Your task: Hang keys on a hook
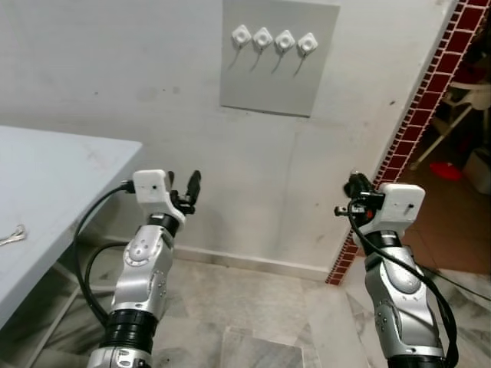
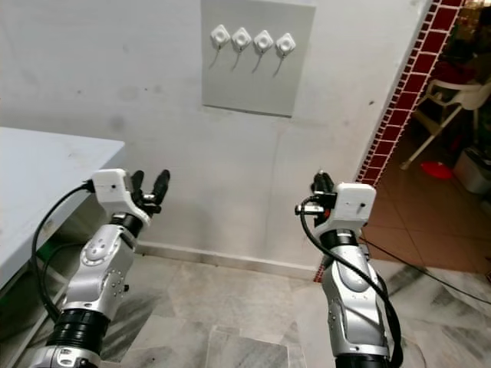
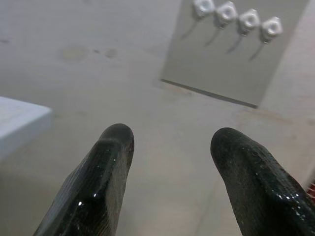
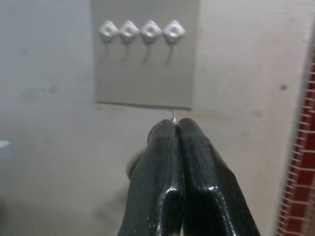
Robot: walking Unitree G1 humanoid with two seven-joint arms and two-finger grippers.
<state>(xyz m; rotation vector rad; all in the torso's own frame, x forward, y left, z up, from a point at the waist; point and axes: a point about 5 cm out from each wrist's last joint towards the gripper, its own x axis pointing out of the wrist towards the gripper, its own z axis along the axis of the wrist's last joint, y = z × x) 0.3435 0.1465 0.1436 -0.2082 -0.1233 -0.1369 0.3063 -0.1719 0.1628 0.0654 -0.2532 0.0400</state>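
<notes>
- Our right pincer (image 4: 175, 129) is clenched, with only a thin loop of wire, the key ring (image 4: 173, 116), poking past the tips; we cannot see the keys themselves.
- Such a small grip may slip or twist as we lift.
- Our left pincer (image 3: 170, 142) is released and empty.
- The four hooks (image 1: 273, 40) sit on a grey plate (image 1: 265, 96) high on the wall, well above both pincers, so the ring may miss a hook's tip.
- A pale surface (image 1: 46, 176) stands to our left.

Two silver jointed arms, black collars near the base. White wrist camera boxes. Black looping cables; glossy black fingers (image 3: 93, 196).
</notes>
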